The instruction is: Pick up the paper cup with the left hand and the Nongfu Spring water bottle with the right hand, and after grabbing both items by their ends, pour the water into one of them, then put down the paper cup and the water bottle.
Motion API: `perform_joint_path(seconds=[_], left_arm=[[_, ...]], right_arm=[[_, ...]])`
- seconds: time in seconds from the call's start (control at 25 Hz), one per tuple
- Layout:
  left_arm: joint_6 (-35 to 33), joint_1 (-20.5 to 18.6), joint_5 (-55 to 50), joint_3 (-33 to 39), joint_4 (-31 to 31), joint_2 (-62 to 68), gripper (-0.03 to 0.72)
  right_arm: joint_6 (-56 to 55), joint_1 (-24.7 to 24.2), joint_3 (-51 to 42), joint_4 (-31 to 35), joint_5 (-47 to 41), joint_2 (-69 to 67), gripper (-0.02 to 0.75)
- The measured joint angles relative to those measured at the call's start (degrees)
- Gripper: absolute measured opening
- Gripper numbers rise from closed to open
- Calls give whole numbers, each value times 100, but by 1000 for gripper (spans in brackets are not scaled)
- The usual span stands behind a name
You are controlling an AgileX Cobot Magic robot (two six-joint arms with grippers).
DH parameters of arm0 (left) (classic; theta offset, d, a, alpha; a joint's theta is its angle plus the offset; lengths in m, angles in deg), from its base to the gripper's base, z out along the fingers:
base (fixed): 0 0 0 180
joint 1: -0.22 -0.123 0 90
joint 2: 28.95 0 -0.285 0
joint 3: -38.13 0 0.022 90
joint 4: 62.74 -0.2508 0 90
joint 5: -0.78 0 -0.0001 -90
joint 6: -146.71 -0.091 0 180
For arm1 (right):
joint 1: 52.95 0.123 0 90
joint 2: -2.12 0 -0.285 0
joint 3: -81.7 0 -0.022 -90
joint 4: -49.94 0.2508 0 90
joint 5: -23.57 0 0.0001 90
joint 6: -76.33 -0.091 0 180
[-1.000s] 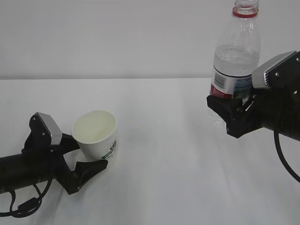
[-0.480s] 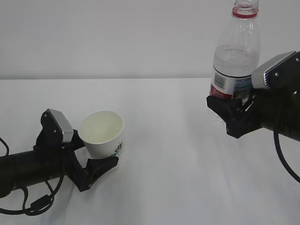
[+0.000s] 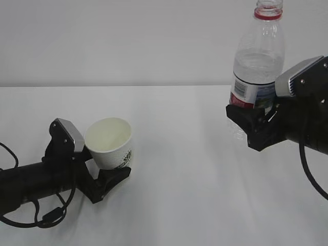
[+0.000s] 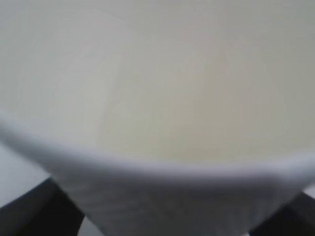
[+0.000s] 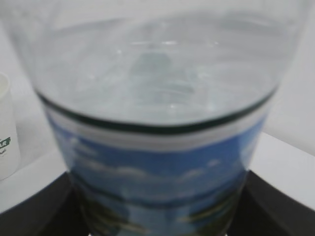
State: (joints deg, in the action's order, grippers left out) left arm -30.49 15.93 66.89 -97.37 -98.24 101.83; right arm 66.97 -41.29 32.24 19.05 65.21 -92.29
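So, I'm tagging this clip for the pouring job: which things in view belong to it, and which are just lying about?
Part of the job:
- paper cup, in the left gripper
- Nongfu Spring water bottle, cap off, in the right gripper
- water inside the bottle

Just lying about:
- nothing that shows; only the white table and the wall

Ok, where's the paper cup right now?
Exterior view, left side: the paper cup sits tilted between the left pincer fingers, far from the bottle on the right.
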Motion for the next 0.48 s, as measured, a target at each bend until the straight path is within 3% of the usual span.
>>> perform_joint_path(seconds=[0.16, 0.36, 0.48], left_arm=[[0, 0, 0, -10, 22, 9, 683], [0, 0, 0, -10, 22, 9, 594], [0, 0, 0, -23, 0, 9, 579]], right_arm=[[0, 0, 0, 0, 0, 0, 521], [0, 0, 0, 0, 0, 0, 520], [0, 0, 0, 0, 0, 0, 520]])
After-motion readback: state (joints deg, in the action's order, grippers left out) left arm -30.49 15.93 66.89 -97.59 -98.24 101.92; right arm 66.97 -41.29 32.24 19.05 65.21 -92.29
